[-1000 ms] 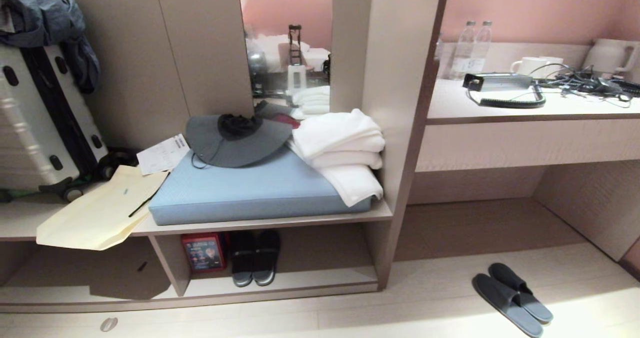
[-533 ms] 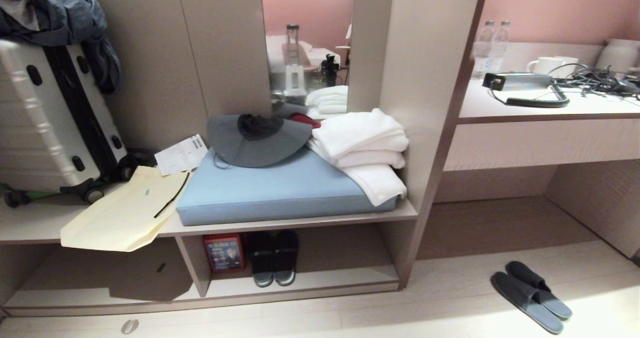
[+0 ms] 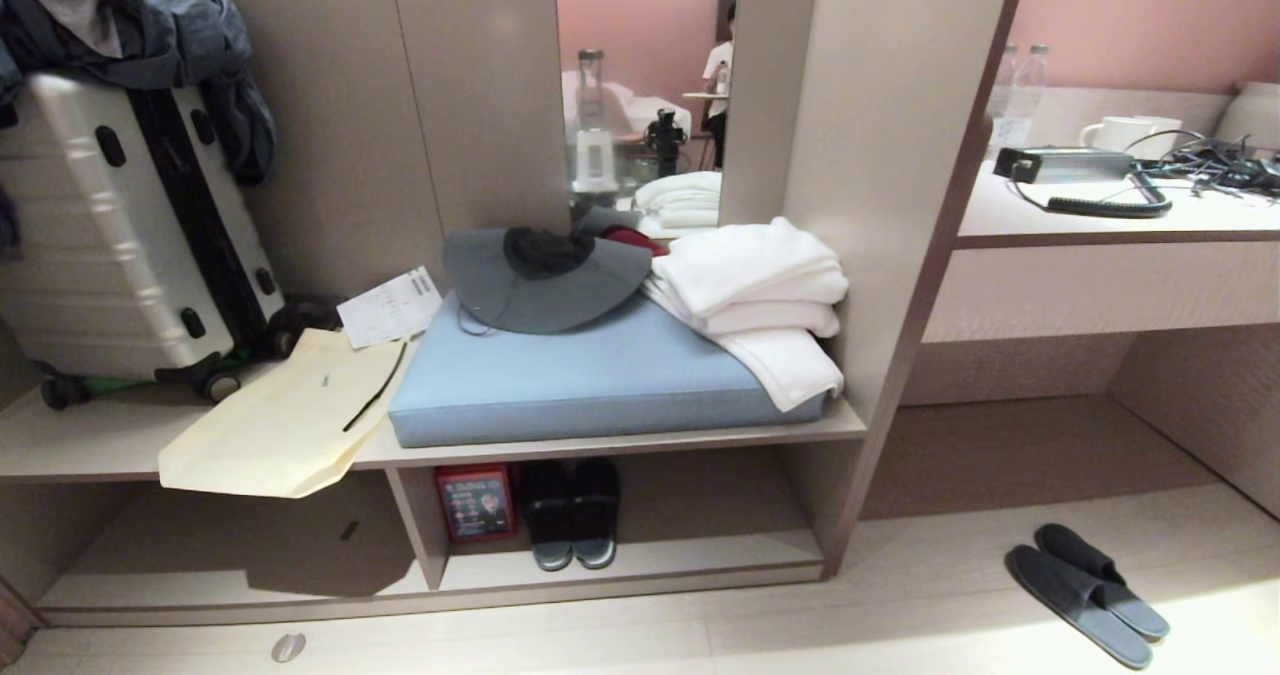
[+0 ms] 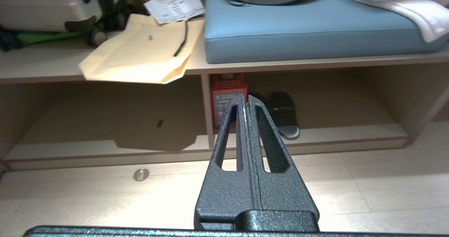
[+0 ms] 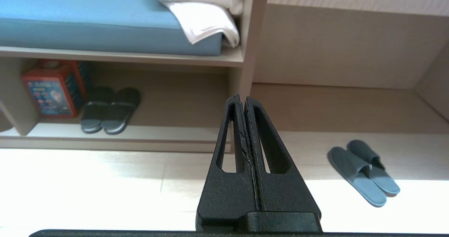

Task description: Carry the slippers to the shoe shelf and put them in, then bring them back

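Observation:
The slippers [image 3: 1088, 595], a flat dark grey pair, lie side by side on the pale floor at the right, in front of the recess under the desk; the right wrist view also shows the slippers [image 5: 363, 172]. The shoe shelf [image 3: 640, 567] is the low beige cubby under the bench, with an upright divider [image 3: 420, 525]. Neither arm appears in the head view. My left gripper [image 4: 246, 98] is shut and empty, held above the floor facing the shoe shelf [image 4: 333, 135]. My right gripper [image 5: 242, 98] is shut and empty too, well short of the slippers.
A chunkier dark pair of shoes [image 3: 572, 515] and a red box [image 3: 476, 503] stand in the cubby. On the bench lie a blue cushion [image 3: 600, 375], white towels [image 3: 750, 290], a hat [image 3: 545, 275], a paper bag [image 3: 290, 420] and a suitcase [image 3: 120, 225]. A round floor stop [image 3: 288, 647] sits low left.
The whole head view has slid to the right, so the camera has moved leftward. The slippers and the shelf's contents lie where they were.

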Robot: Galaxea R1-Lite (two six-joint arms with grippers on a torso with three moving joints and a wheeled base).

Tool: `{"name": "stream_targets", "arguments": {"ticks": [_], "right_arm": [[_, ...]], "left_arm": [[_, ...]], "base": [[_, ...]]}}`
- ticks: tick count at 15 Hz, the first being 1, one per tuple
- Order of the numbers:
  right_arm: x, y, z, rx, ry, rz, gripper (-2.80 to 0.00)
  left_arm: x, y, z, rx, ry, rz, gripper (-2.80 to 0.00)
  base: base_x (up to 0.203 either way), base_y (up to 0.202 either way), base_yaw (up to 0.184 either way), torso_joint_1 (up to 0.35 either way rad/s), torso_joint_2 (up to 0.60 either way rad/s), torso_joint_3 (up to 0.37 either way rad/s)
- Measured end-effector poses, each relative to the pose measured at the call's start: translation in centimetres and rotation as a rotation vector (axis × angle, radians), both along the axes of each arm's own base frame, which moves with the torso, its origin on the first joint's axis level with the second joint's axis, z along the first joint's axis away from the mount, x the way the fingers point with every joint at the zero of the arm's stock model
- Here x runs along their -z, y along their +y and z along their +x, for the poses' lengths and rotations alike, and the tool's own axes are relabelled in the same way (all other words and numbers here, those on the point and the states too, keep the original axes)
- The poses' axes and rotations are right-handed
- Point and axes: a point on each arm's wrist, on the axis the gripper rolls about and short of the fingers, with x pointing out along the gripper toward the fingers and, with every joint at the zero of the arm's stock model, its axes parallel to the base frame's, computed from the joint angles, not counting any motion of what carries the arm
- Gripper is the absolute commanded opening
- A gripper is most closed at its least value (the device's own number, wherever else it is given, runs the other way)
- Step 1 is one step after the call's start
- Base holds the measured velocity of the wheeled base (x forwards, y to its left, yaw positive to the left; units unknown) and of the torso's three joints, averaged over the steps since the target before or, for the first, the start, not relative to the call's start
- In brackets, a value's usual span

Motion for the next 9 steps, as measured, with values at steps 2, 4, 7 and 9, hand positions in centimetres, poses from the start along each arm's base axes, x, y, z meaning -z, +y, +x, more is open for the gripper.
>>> {"name": "stream_targets", "arguments": {"ticks": [2,4,7,9], "right_arm": [[0.0,0.0,0.0,0.0,0.0,0.0,-2.8],[0.0,0.0,0.0,-0.001,0.0,0.001,-2.8],[0.0,0.0,0.0,-0.001,0.0,0.001,-2.8],[0.0,-0.01,0.0,0.0,0.0,0.001,-2.8]], "left_arm": [[0.0,0.0,0.0,0.001,0.0,0.0,-2.8],[0.0,0.0,0.0,0.001,0.0,-0.001,-2.8],[0.0,0.0,0.0,0.0,0.0,-0.001,-2.8],[0.0,0.0,0.0,0.0,0.0,-0.001,-2.8]], "base": [[0.0,0.0,0.0,0.0,0.0,0.0],[0.0,0.0,0.0,0.0,0.0,0.0],[-0.069,0.0,0.002,0.009,0.0,-0.001],[-0.196,0.0,0.003,0.002,0.0,0.004]]}}
